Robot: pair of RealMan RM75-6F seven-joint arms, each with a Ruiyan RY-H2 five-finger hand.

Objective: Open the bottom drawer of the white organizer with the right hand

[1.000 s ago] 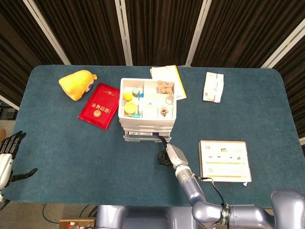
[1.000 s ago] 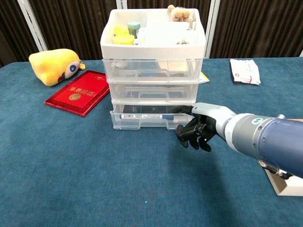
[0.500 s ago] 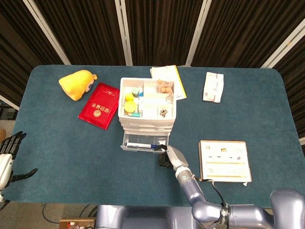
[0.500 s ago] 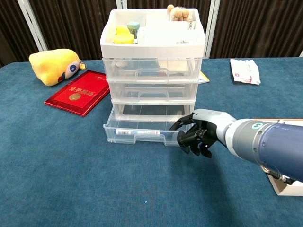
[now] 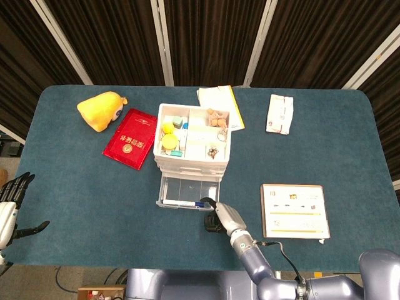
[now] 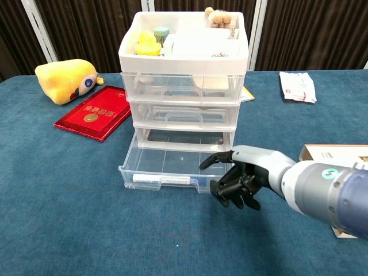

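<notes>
The white organizer (image 5: 192, 134) stands mid-table, its top tray (image 6: 184, 54) filled with small items. Its clear bottom drawer (image 6: 167, 164) is pulled far out toward me, and a pen (image 6: 161, 179) lies along its front wall. My right hand (image 6: 238, 178) is at the drawer's front right corner, the thumb hooked over the rim and the fingers curled against the front. The head view shows that right hand (image 5: 219, 215) just past the bottom drawer (image 5: 187, 187). At the table's left edge my left hand (image 5: 11, 203) hangs with fingers spread, holding nothing.
A yellow plush toy (image 5: 101, 110) and a red booklet (image 5: 130, 139) lie left of the organizer. A white packet (image 5: 279, 114) sits at the back right. A flat white box (image 5: 295, 210) lies right of my hand. Papers (image 5: 219, 97) stick out behind the organizer.
The right hand has drawn back toward me, and the bottom drawer has slid from almost closed to far out. The organizer shifted slightly. The left hand stayed put.
</notes>
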